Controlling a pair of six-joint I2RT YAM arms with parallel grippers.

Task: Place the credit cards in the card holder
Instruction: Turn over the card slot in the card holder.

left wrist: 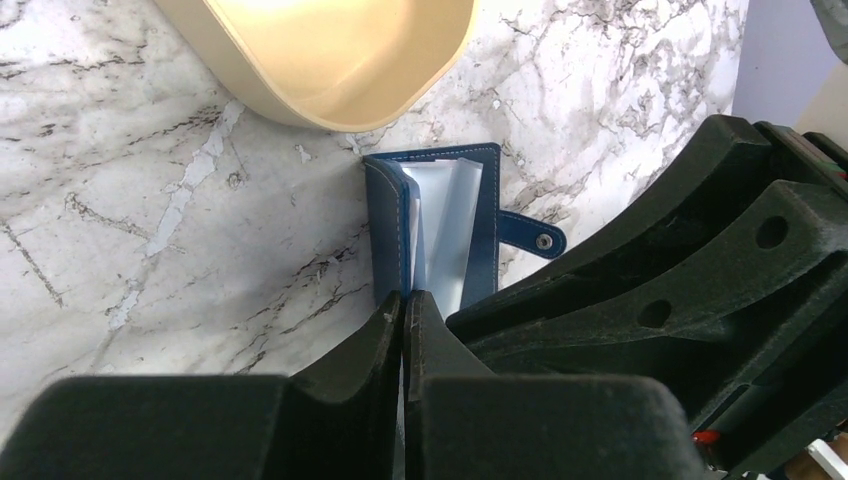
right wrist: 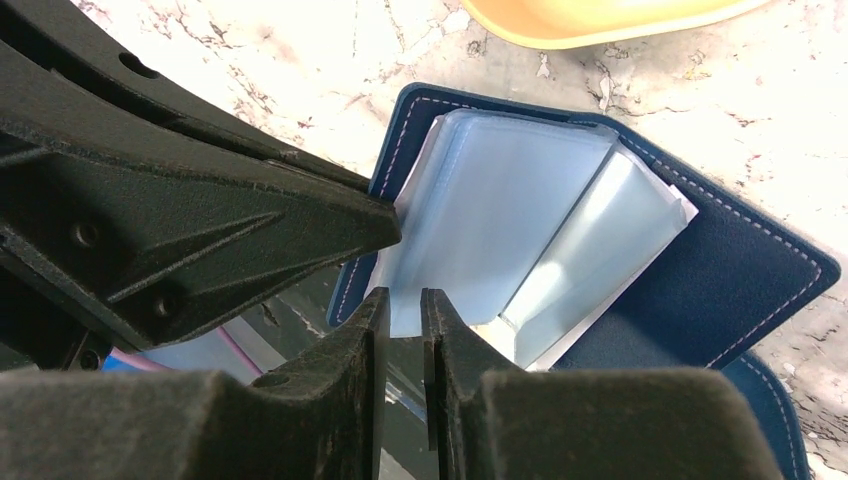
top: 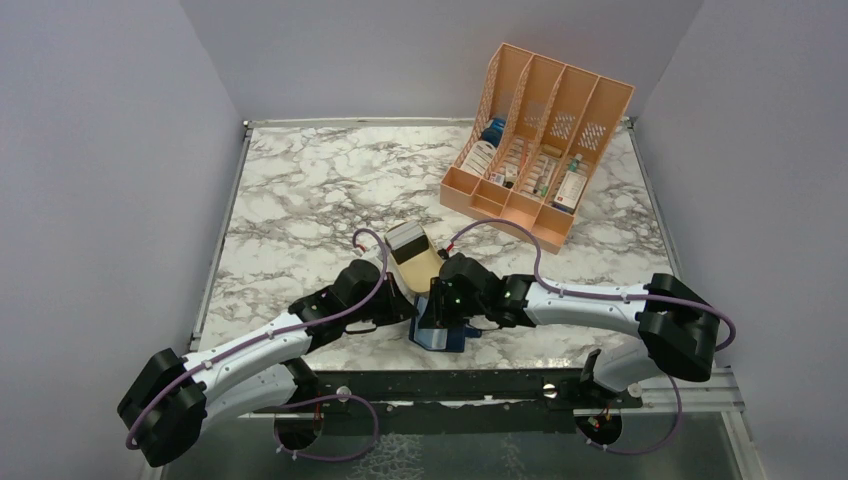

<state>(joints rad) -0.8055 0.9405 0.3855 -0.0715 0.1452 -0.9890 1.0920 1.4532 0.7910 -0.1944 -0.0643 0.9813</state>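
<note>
The navy card holder (top: pixel 441 338) lies open near the table's front edge, between both arms. In the left wrist view my left gripper (left wrist: pixel 405 297) is shut with its tips at the lower end of the card holder's (left wrist: pixel 484 215) left cover. My right gripper (right wrist: pixel 405 296) has its jaws a narrow gap apart, and the lower edge of a clear sleeve page (right wrist: pixel 490 220) sits at the tips. Nothing else shows between those fingers. A greyish flat stack that looks like the credit cards (top: pixel 405 238) rests at the far end of the gold tin (top: pixel 418 266).
The gold tin (left wrist: pixel 330 60) sits just beyond the card holder, almost touching it. A peach slotted rack (top: pixel 540 140) with small bottles stands at the back right. The table's front edge and metal rail run just in front of the card holder.
</note>
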